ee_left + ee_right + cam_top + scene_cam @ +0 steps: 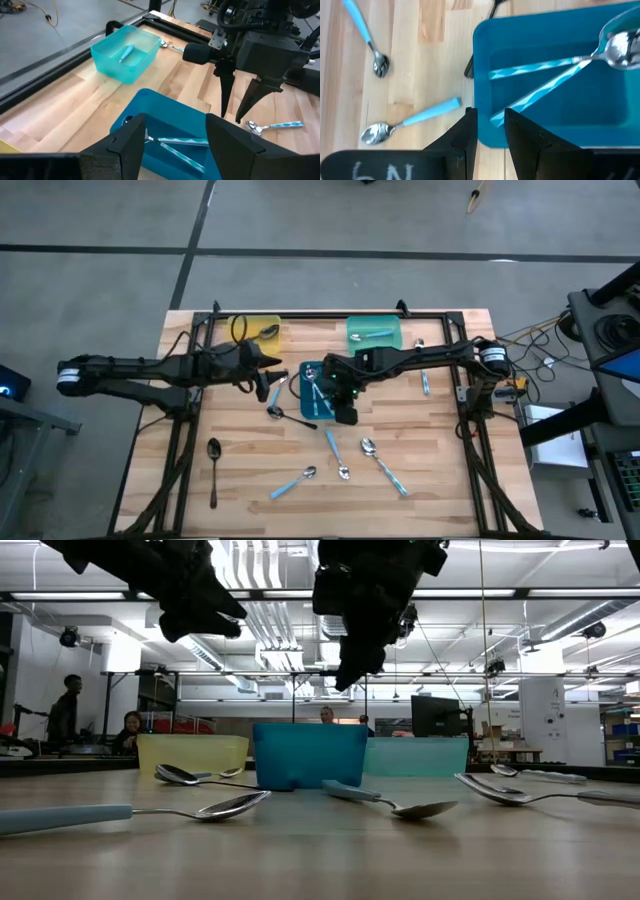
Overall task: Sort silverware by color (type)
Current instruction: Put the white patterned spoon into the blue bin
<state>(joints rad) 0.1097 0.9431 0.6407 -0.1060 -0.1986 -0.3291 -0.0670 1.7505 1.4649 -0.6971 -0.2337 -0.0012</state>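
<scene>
Two blue-handled spoons (540, 67) lie in the blue tray (306, 370) at the table's middle. My right gripper (490, 131) hovers over that tray's near edge, pointing steeply down; its fingers stand slightly apart with nothing between them, so it is open. My left gripper (175, 145) hangs just left of the tray, about half open and not holding anything. More blue-handled spoons (335, 452) and a black spoon (213, 470) lie loose on the near half of the table. A dark spoon (290, 417) lies beside the tray.
A yellow tray (262, 330) with one spoon and a teal tray (374, 332) with a blue-handled spoon stand at the far edge. A black frame (460, 395) runs round the table. One spoon (425, 382) lies at the right. People are in the room beyond.
</scene>
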